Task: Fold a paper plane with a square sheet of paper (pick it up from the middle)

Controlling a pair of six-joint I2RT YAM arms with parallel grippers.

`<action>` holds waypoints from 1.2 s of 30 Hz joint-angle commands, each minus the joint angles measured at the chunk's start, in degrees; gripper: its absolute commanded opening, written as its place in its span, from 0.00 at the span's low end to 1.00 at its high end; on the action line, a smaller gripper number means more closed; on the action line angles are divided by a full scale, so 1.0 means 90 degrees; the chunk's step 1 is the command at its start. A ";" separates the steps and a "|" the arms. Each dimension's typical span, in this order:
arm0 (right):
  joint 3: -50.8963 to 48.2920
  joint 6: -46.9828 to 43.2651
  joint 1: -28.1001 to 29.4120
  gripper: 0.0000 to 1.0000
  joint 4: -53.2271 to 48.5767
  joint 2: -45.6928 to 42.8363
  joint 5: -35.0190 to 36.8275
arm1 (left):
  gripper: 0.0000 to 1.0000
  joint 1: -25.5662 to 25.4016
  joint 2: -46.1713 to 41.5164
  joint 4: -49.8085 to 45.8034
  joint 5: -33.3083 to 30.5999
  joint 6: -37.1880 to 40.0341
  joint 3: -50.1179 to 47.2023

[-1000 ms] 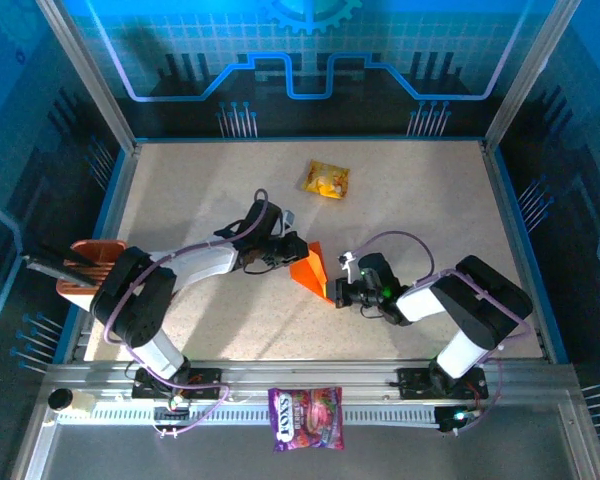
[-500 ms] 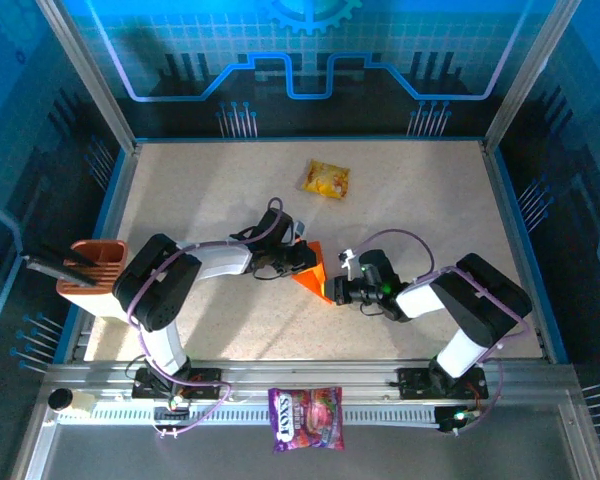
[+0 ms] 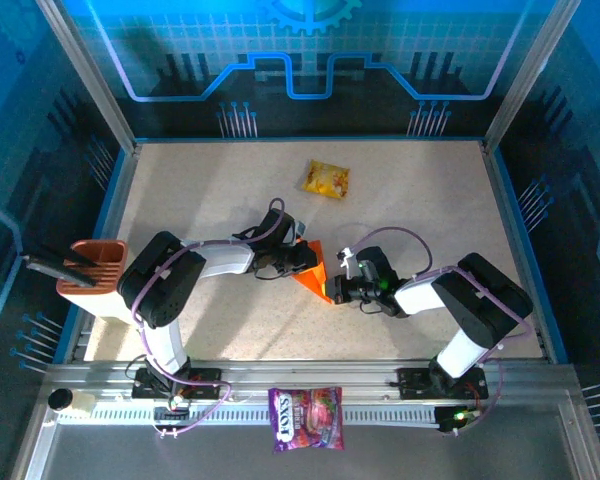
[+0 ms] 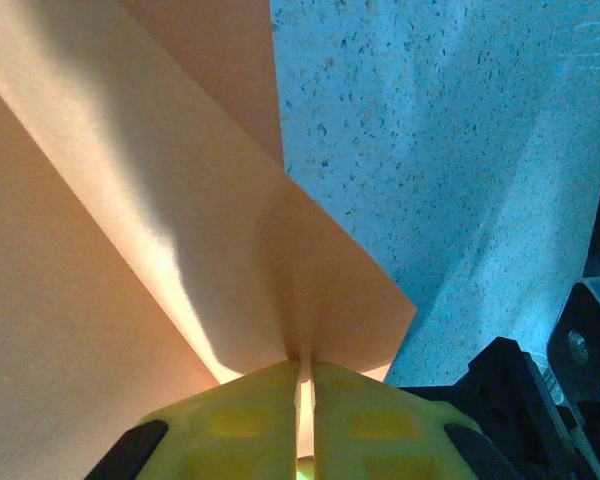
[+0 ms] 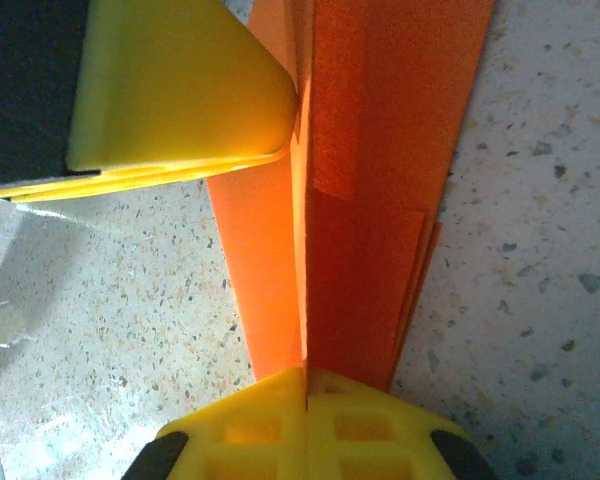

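Both my grippers are on the paper. L gripper (image 4: 303, 378): yellow jaws pressed together on an edge of the square sheet of paper (image 4: 160, 220), which fans away from the pinch w/ a crease running up from it. R gripper (image 5: 305, 388): jaws together too, clamped on the other end, right on the centre crease. From above, the sheet sits abt mid-table (image 3: 200, 190), a touch toward the near edge, between my two wrists. Can't tell if it touches the surface.

Progress, as I judge it: well along. The sheet doesn't read as a flat square. In the R wrist view it's a narrow strip of stacked layers, flap edges stepped beside the crease; from above it's a pointed wedge. So nose folds & centre fold look done. Left, prob: wings folded down/evened, then release.

Snack packet (image 3: 325, 180) lies well apart toward the far edge; purple bag (image 3: 306, 418) is off the table by the front rail (image 3: 240, 378).
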 commanded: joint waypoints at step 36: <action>0.0496 0.0544 -0.0842 0.00 -0.1642 0.0897 -0.1493 | 0.11 -0.0033 0.0302 0.0431 -0.0115 -0.0179 0.0072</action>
